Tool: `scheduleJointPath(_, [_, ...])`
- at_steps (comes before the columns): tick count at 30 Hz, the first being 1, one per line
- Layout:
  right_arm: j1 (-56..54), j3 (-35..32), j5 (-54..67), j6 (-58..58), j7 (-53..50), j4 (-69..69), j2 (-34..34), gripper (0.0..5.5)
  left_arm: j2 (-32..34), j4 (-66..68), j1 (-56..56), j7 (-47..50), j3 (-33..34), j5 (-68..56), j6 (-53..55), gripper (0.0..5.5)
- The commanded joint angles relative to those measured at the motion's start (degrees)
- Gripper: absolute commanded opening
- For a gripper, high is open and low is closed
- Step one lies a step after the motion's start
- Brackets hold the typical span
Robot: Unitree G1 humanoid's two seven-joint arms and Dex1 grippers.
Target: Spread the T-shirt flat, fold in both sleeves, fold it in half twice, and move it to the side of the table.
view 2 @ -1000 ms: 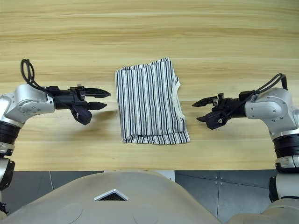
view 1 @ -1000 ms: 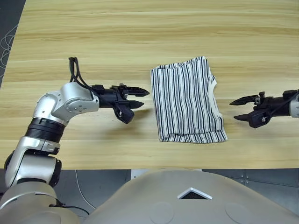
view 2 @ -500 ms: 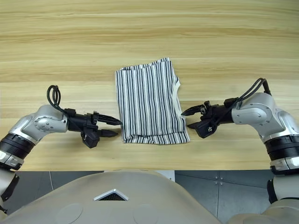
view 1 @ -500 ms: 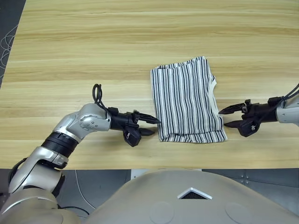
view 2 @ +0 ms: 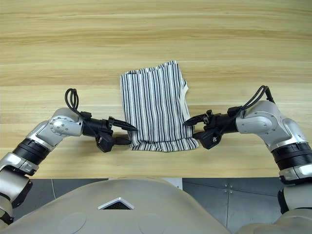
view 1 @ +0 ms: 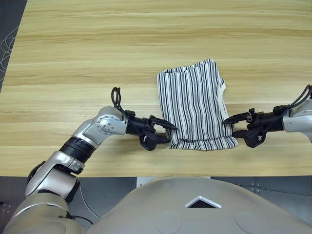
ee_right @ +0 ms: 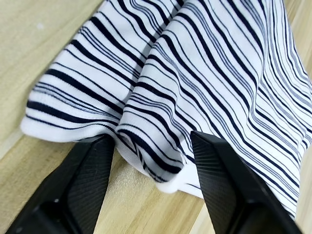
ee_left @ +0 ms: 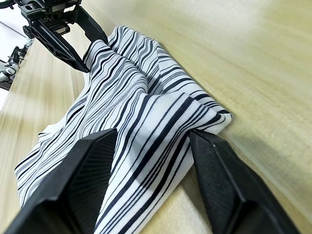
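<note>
The T-shirt [view 1: 195, 105], white with black stripes, lies folded into a small rectangle on the middle of the wooden table [view 1: 97, 39]. My left gripper [view 1: 170, 134] is open at the shirt's near left corner, and that corner [ee_left: 161, 122] lies between its fingers [ee_left: 83, 185]. My right gripper [view 1: 229, 126] is open at the near right corner, with the folded hem [ee_right: 146, 146] between its fingers [ee_right: 219, 175]. Both grippers sit low on the table. The left wrist view shows the right gripper [ee_left: 58, 29] beyond the cloth.
The table's front edge [view 1: 146, 174] runs between my body and both grippers. Its left edge meets dark floor [view 1: 7, 29] at the far left. Bare wood stretches wide to the left, to the right and beyond the shirt.
Both arms have swung inward and toward the table's front edge, from beside the shirt's middle to its two near corners. The shirt has not moved, and both grippers stay open.
</note>
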Motion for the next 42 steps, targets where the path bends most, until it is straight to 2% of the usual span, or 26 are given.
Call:
scheduleJointPath(1, [0.1,1.9,-3.2,0.0,-0.6,0.8,1.1,2.83,-0.3,-0.3,-1.3,-1.8,0.2,-0.7,1.0,2.73])
scheduleJointPath(9, [-0.6,3.0,-5.1,-0.4,-2.8,1.9,1.2,2.83,-0.3,-2.7,-1.3,-3.5,0.8,-1.2,2.6,2.73])
scheduleJointPath(13, [-1.5,2.3,-4.2,-0.1,-3.3,2.3,0.0,2.83,1.7,-4.5,-0.7,-3.7,2.7,-1.6,3.4,2.73])
scheduleJointPath(17, [-0.8,-0.5,3.6,2.5,-1.6,-0.1,-4.2,2.83,6.2,-7.7,-0.7,-4.7,5.4,-1.7,5.5,2.73])
scheduleJointPath(22, [2.7,-3.3,17.8,7.1,3.7,-4.6,-10.2,2.83,10.4,-15.3,2.6,-7.6,5.4,-2.3,8.5,2.73])
scheduleJointPath(24, [4.0,-4.2,20.3,8.0,6.6,-6.3,-13.3,2.83,15.7,-16.4,6.4,-8.9,6.5,-3.6,6.0,2.73])
scheduleJointPath(27, [5.3,-4.7,18.2,6.3,8.2,-7.9,-14.6,2.83,21.4,-16.8,12.1,-8.9,7.6,-3.9,1.8,2.73])
scheduleJointPath(30, [6.8,-3.9,13.1,1.6,7.5,-8.9,-12.9,2.83,23.2,-15.8,16.0,-8.2,7.3,-2.7,-2.0,2.73])
scheduleJointPath(36, [1.5,-3.1,-6.8,-15.7,0.4,0.0,-5.7,2.83,16.5,-6.8,11.4,-5.7,6.3,3.3,-10.0,2.73])
scheduleJointPath(39, [-0.6,-3.3,-14.5,-19.6,-3.9,3.4,-3.6,2.83,13.8,-3.3,8.0,-4.3,6.1,4.5,-11.6,2.73])
scheduleJointPath(42, [-0.6,-3.1,-16.9,-20.0,-7.1,2.7,-3.7,2.83,12.3,-0.7,6.2,-3.6,5.3,5.7,-13.0,2.73])
